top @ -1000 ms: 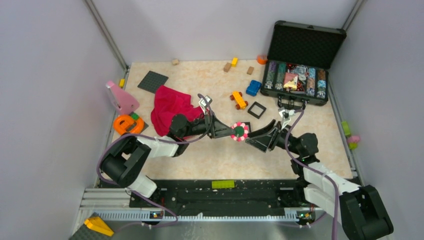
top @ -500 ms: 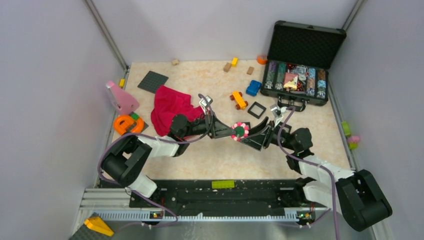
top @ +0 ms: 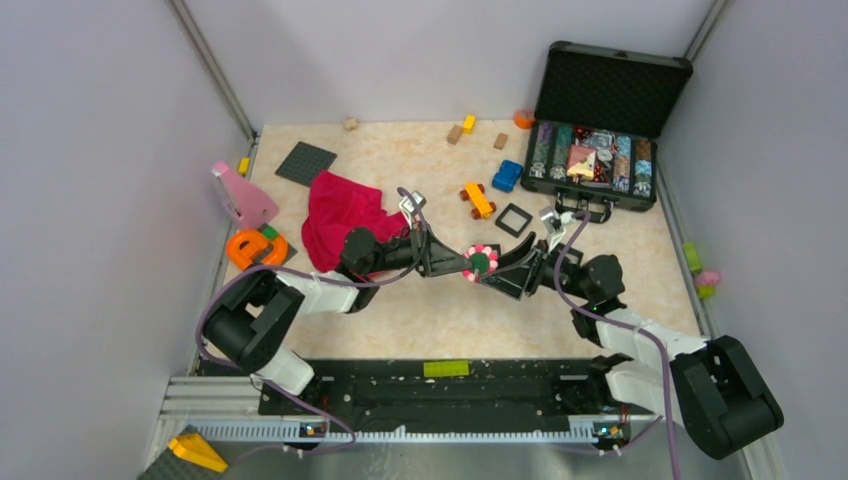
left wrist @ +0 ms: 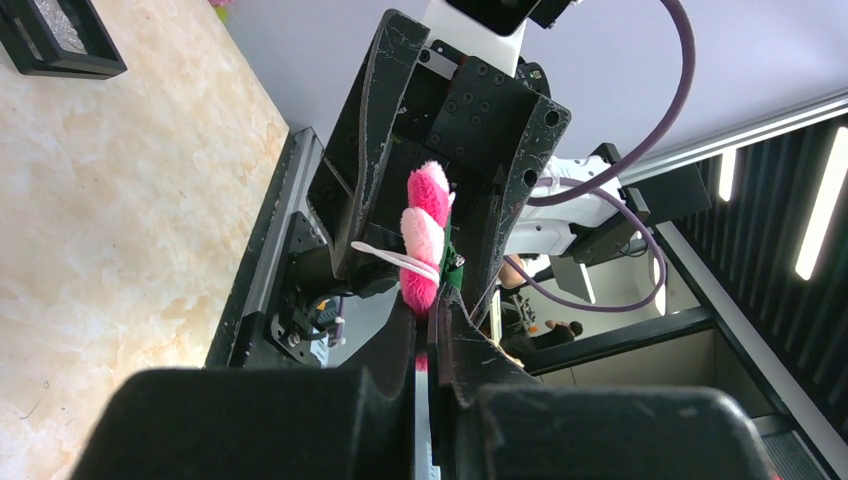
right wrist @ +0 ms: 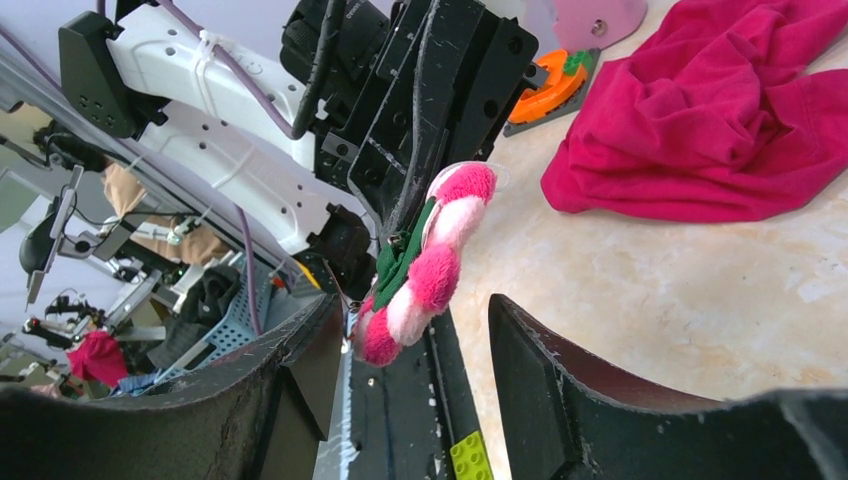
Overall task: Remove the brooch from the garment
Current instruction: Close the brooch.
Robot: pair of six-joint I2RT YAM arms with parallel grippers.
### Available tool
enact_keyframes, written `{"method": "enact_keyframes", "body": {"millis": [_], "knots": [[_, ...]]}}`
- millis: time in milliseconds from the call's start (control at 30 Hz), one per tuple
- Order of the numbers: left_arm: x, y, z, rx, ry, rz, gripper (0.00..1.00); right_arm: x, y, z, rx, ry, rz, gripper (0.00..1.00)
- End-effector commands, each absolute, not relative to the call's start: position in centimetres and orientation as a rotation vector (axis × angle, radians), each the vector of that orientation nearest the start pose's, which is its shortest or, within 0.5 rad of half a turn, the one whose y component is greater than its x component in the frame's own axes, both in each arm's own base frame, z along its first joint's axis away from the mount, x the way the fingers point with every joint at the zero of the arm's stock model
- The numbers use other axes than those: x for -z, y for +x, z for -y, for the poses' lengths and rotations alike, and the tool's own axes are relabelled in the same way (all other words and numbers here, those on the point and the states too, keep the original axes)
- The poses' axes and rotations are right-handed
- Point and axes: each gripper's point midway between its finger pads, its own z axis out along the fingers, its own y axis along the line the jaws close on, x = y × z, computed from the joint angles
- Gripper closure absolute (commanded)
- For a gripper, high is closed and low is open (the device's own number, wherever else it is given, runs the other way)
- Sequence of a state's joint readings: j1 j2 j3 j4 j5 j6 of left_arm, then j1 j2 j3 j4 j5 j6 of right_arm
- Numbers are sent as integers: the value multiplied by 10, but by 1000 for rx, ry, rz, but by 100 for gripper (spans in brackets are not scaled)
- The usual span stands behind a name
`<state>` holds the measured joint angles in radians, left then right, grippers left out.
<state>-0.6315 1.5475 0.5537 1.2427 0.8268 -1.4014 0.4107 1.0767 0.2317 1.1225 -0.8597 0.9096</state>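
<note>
Our left pincer (left wrist: 432, 310) is squeezed shut on the bottom edge of the brooch (left wrist: 425, 235), and it holds the brooch up in the air, edge on. Our right pincer (right wrist: 412, 300) is open, with one finger on each side of the brooch (right wrist: 425, 265) and a gap on both sides. From the top view we see the brooch (top: 481, 263) face up, with a ring of pink and white petals and a dark middle. It sits between the left pincer (top: 458, 265) and the right pincer (top: 505, 270), above the middle of the surface (top: 420, 310). That view does not show how the fingers grip. The wrist views do, but they only show the brooch from the side. The right wrist view also shows the red garment (right wrist: 720, 130) lying in a heap on the surface, well apart from the brooch. The top view shows it (top: 345, 225) behind the left arm, near an orange ring toy (top: 255, 248). A second ago the right pincer was a little way off to the right of the brooch. Now it has come in around it. The brooch and the left arm have stayed almost where they were. A thin white thread (left wrist: 395, 258) crosses the brooch, and we cannot tell what it is. The bottom of the left wrist view is just a dark blur.
</note>
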Motion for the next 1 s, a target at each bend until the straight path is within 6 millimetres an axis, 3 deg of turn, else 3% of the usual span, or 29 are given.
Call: {"method": "enact_keyframes", "body": {"millis": [0, 633, 800, 900, 967], "knots": [[-255, 192, 339, 2122, 323, -1727, 100, -248, 185, -252, -1601, -522, -1437, 44], [-249, 192, 341, 2087, 335, -1751, 100, -248, 186, -253, -1609, -511, -1446, 48], [-240, 194, 339, 2004, 344, -1779, 100, -250, 186, -253, -1604, -498, -1452, 48], [-233, 196, 337, 1932, 341, -1814, 92, -247, 187, -252, -1602, -479, -1482, 52], [-232, 196, 336, 1905, 343, -1819, 92, -245, 185, -251, -1608, -474, -1491, 51]]}}
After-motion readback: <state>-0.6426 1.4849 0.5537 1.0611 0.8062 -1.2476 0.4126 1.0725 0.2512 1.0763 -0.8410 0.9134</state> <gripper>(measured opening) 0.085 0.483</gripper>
